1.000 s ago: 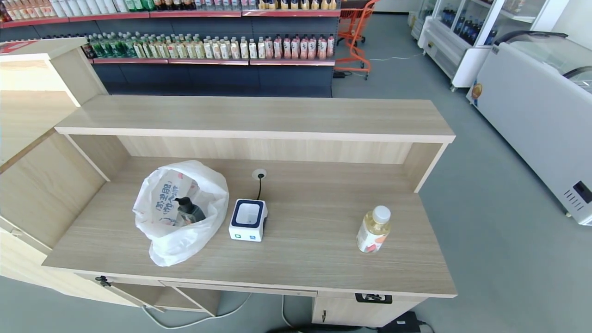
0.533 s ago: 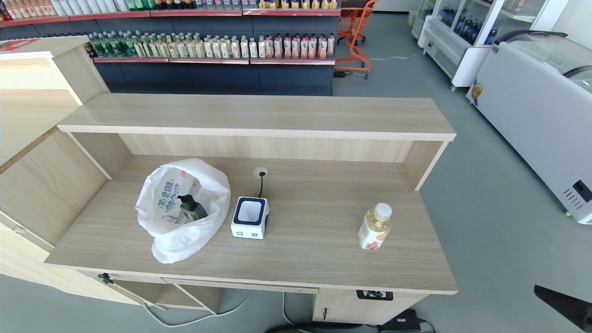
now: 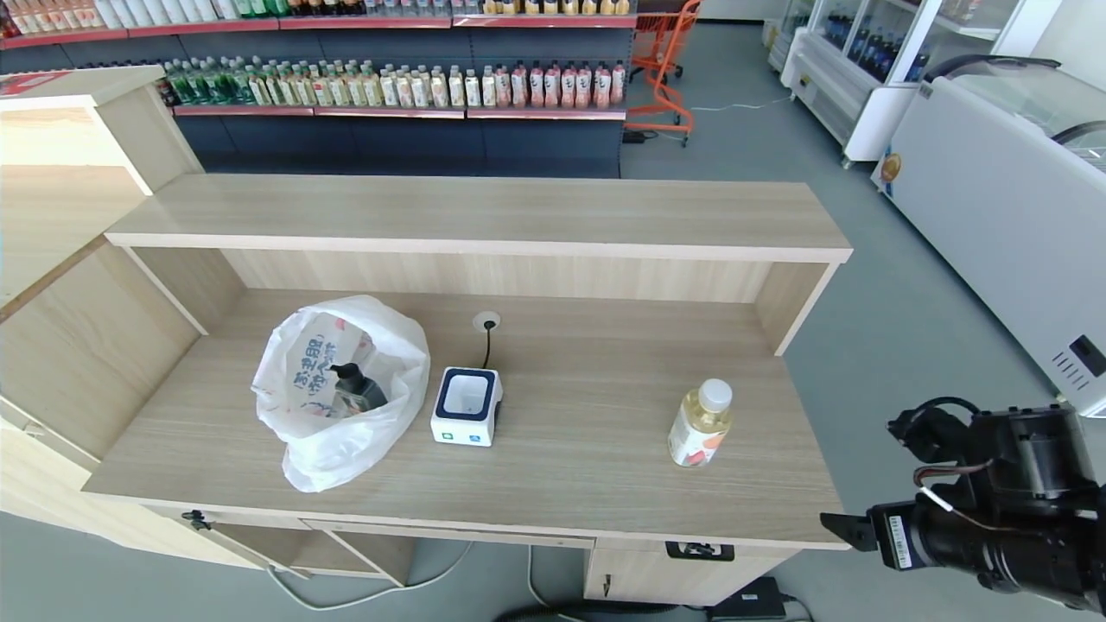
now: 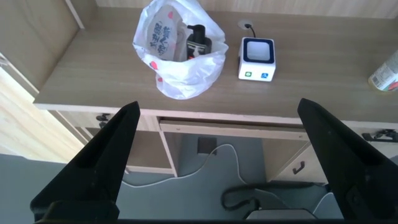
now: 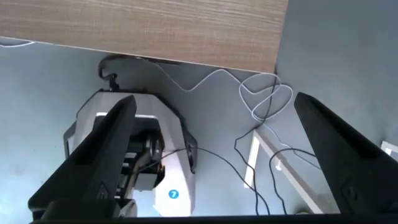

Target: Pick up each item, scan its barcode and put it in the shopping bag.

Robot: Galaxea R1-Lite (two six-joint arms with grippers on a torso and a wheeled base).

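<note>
On the wooden counter (image 3: pixel 587 449) a white shopping bag (image 3: pixel 337 389) stands open at the left, with a dark pump bottle (image 3: pixel 354 390) inside it. A white-and-blue barcode scanner (image 3: pixel 467 406) sits beside the bag. A bottle of yellowish drink with a white cap (image 3: pixel 700 423) stands upright toward the right end. My right arm (image 3: pixel 994 518) hangs off the counter's front right corner, higher than the top. The right gripper (image 5: pixel 213 99) is open over the floor, holding nothing. The left gripper (image 4: pixel 217 109) is open in front of the counter, facing the bag (image 4: pixel 180 50) and scanner (image 4: pixel 257 51).
A raised shelf (image 3: pixel 484 220) and side walls enclose the counter's back and ends. The scanner's cable runs to a grommet (image 3: pixel 486 323) behind it. Loose cables (image 5: pixel 261 99) lie on the floor. Store shelves and freezers (image 3: pixel 994 199) stand beyond.
My right arm has come down into the head view at the lower right, nearer the counter's corner. The bag, scanner and bottle have stayed put; the head camera shifted slightly.
</note>
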